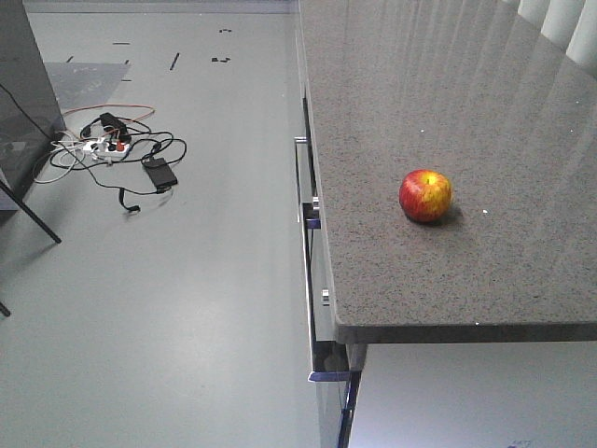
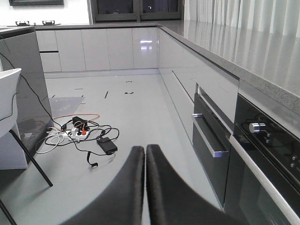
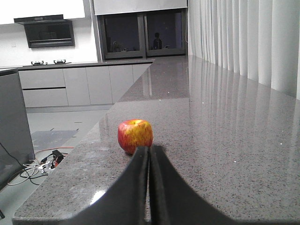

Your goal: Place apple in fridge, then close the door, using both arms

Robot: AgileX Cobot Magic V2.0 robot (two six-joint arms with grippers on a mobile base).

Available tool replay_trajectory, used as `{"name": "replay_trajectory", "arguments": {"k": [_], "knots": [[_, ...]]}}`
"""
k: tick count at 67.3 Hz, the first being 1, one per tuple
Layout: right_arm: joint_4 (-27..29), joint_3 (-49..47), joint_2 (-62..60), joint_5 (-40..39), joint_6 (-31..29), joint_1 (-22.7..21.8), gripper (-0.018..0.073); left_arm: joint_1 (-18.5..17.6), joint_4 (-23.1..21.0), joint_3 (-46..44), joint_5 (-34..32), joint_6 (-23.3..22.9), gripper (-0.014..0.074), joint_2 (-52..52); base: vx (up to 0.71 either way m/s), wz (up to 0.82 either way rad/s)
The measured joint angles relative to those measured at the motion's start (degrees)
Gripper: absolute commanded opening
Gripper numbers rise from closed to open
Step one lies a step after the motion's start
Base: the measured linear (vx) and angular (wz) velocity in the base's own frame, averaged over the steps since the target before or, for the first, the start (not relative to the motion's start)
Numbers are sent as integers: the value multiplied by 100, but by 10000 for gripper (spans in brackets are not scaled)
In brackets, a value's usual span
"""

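Observation:
The red and yellow apple [image 1: 425, 195] stands alone on the speckled grey countertop [image 1: 466, 93], near its front left corner. In the right wrist view the apple [image 3: 135, 135] sits well beyond the tips of my right gripper [image 3: 150, 148], which is shut and empty, above counter height, short of the counter's near edge. My left gripper [image 2: 145, 147] is shut with nothing in it, hanging over the grey floor left of the counter. A tall dark grey cabinet [image 2: 28, 84] at the left may be the fridge. Its door and interior are out of view.
A power strip with tangled cables [image 1: 117, 149] lies on the floor [image 1: 187, 308]. Drawer handles [image 1: 300, 177] and a built-in oven [image 2: 267, 154] line the counter's side. A white seat on black legs [image 2: 9, 98] stands at the far left. Curtains [image 3: 253, 42] hang behind the counter.

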Motion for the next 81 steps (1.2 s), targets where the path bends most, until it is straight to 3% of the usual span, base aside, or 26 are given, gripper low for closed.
{"name": "replay_trajectory", "arguments": {"k": [81], "knots": [[46, 0, 0, -29, 153, 0, -3, 0, 0, 0, 0, 0, -6, 0, 0, 0]]}}
